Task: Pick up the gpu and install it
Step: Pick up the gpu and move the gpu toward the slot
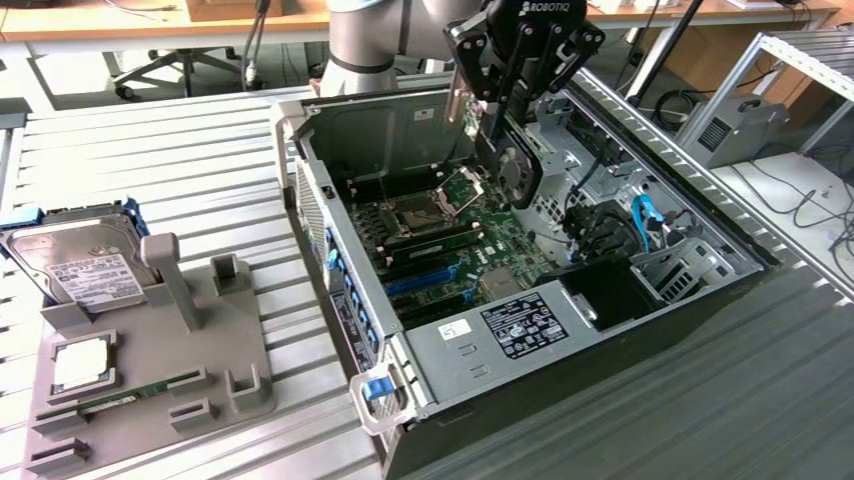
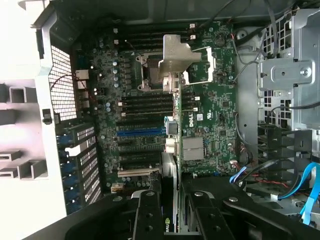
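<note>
Exterior view: arm (image 1: pixel 363 35) cut off at 12 o'clock by the frame edge, only its grey lower section showing. The end effector (image 1: pixel 497 112) hangs at about 1 o'clock over the open computer case (image 1: pixel 534 330). Its linkage covers the contact points, but the jaws stand partly closed, clamped on the top edge of the gpu (image 1: pixel 513 170).

The card hangs upright, black fan (image 1: pixel 515 172) facing the camera and silver bracket (image 1: pixel 461 100) toward 9 o'clock. The green board is hard to make out. Its lower edge appears clear of the motherboard (image 1: pixel 454 250); which slot it sits over I cannot tell.

Wrist view: gpu (image 2: pixel 172 150) seen edge-on, so the fan face is hidden. It runs from between the two black fingers (image 2: pixel 149 215) out to the bracket (image 2: pixel 182 60), with the motherboard (image 2: pixel 210 115) behind. The end effector (image 2: pixel 172 210) is cut off by the frame edge.

Surroundings, exterior view:
- The case lies on its side on a slatted metal desk (image 1: pixel 160 170), blue cables (image 1: pixel 650 225) inside at 3 o'clock.
- A grey holder (image 1: pixel 147 390) at 8 o'clock carries a hard drive (image 1: pixel 80 265) and a memory stick (image 1: pixel 127 400).
- A wooden tabletop (image 1: pixel 134 18) and an office chair (image 1: pixel 174 65) stand behind at 11 o'clock.
</note>
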